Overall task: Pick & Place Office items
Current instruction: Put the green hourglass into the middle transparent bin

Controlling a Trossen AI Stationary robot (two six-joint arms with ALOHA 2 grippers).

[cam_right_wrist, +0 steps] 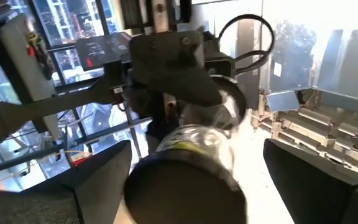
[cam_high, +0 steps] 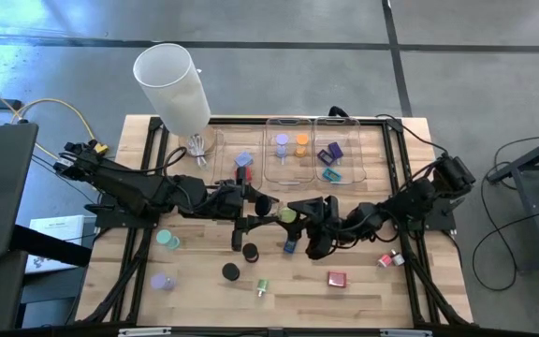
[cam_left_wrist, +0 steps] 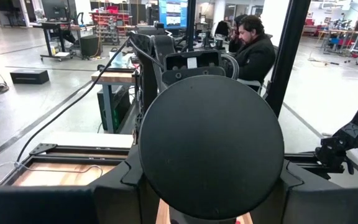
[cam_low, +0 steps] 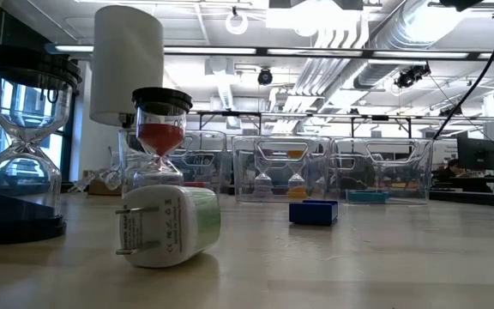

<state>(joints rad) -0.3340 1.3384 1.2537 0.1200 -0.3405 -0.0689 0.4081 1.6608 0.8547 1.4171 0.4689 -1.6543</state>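
Where the two arms meet at mid-tabletop [cam_high: 344, 300], a yellow-sand hourglass [cam_high: 288, 216] with black end discs hangs between them: the left claw [cam_high: 262, 205] is clamped on one end, while the right claw [cam_high: 299, 210] has its fingers spread apart around the other. Other office items lie scattered nearby, a red block [cam_high: 336, 279] among them, with more inside the clear trays [cam_high: 313, 178].

black-capped hourglass [cam_high: 268, 208] held level above mid-table; other small office items [cam_high: 336, 279] lie scattered.
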